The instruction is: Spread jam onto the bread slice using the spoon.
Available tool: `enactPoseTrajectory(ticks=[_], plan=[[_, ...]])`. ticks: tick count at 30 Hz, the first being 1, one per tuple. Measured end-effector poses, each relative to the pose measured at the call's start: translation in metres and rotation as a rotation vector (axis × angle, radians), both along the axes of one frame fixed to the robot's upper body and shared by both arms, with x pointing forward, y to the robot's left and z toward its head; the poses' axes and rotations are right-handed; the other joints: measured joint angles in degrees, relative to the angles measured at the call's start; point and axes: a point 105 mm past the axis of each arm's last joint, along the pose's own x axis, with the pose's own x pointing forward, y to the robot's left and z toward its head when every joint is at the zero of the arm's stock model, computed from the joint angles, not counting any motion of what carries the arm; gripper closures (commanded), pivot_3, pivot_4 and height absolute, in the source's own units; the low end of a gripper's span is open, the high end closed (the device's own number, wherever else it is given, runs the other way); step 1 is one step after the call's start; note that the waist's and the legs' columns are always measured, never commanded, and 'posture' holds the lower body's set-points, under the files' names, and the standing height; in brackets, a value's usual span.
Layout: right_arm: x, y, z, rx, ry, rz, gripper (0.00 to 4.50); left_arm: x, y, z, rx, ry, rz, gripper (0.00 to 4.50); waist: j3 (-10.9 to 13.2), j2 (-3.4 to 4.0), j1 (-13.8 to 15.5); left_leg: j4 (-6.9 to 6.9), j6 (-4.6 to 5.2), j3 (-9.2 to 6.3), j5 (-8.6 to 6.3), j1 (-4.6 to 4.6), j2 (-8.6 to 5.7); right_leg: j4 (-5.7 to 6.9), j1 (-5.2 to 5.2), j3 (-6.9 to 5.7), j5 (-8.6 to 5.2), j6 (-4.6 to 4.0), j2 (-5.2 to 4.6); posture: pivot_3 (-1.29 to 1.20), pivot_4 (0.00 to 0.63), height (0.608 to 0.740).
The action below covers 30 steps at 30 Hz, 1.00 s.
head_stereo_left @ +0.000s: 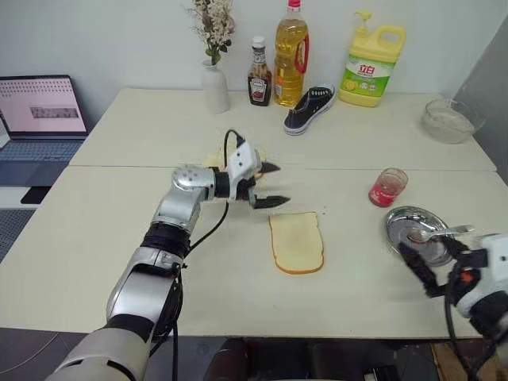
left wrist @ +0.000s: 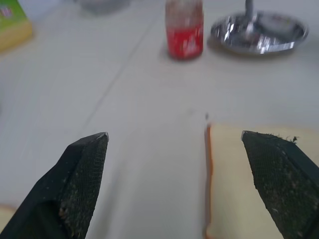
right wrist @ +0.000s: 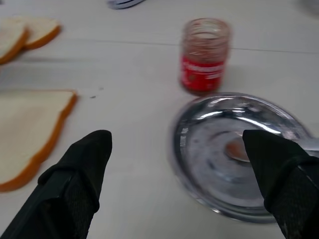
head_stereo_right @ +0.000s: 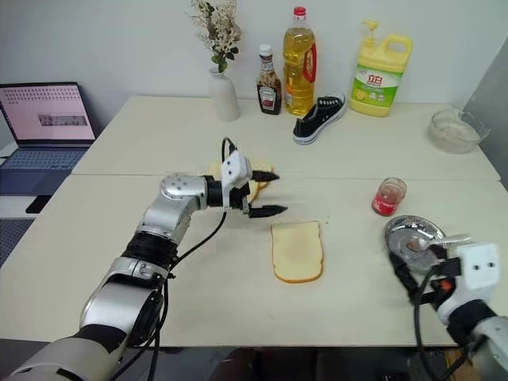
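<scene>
Left claw (head_stereo_left: 270,184) hangs spread just left of bread slice (head_stereo_left: 297,242), soft, tears easily; jam (head_stereo_left: 387,187) cup further right; spoon (head_stereo_left: 439,233) in steel dish (head_stereo_left: 413,221), thin, slippery, take by handle; right claw (head_stereo_left: 435,263) spread beside dish

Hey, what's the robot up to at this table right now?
It is working on a jam-and-bread job, holding nothing just now. The left claw hangs open just above the table beside the bread slice. The right claw is open near the steel dish, where the spoon lies. The jam sits in its glass cup beside the dish.
</scene>
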Motion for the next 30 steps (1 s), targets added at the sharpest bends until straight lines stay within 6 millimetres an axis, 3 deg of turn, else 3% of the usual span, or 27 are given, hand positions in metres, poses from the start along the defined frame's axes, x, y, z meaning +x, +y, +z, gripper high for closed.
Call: enactPoseTrajectory(ticks=[4,7,11,17,22,30], plan=[[0.003,-0.028,-0.009,0.122,-0.011,-0.134,0.00,-0.036,-0.020,-0.011,-0.048,0.074,-0.108,0.02,-0.06,0.15,-0.24,-0.06,0.00,0.05,0.00,0.11,0.09,0.07,0.00,0.06,-0.01,-0.04,0.06,0.00,0.150,0.740],[0.013,-0.044,-0.017,0.283,-0.028,-0.201,0.00,-0.050,-0.029,-0.021,-0.028,0.099,-0.146,0.02,-0.07,0.25,-0.25,-0.07,0.09,0.13,0.04,0.17,0.07,0.10,0.03,0.06,0.07,-0.18,0.12,0.00,0.150,0.740],[0.026,-0.062,-0.027,0.425,-0.035,-0.264,0.00,-0.050,-0.029,-0.023,-0.018,0.094,-0.131,0.02,-0.10,0.32,-0.09,-0.06,0.29,0.32,0.17,0.18,0.03,0.08,0.08,0.09,0.10,-0.22,0.11,0.00,0.150,0.740],[0.056,-0.073,-0.038,0.640,-0.036,-0.266,0.00,-0.050,-0.032,-0.025,-0.018,0.113,-0.120,0.02,-0.14,0.42,-0.22,-0.08,0.32,0.50,0.18,0.19,0.01,0.07,0.05,0.14,0.11,-0.23,0.11,0.00,0.150,0.740],[0.079,-0.092,-0.045,0.741,-0.040,-0.303,0.00,-0.048,-0.034,-0.024,-0.028,0.111,-0.101,0.02,-0.15,0.47,-0.28,-0.08,0.32,0.67,0.18,0.19,-0.02,0.07,0.03,0.24,0.11,-0.23,0.11,0.00,0.150,0.740],[0.100,-0.107,-0.047,0.787,-0.062,-0.330,0.00,-0.048,-0.035,-0.018,-0.037,0.091,-0.085,0.02,-0.16,0.49,-0.28,-0.08,0.32,0.87,0.18,0.20,0.02,0.04,0.01,0.43,0.14,-0.18,0.10,0.00,0.150,0.740]])
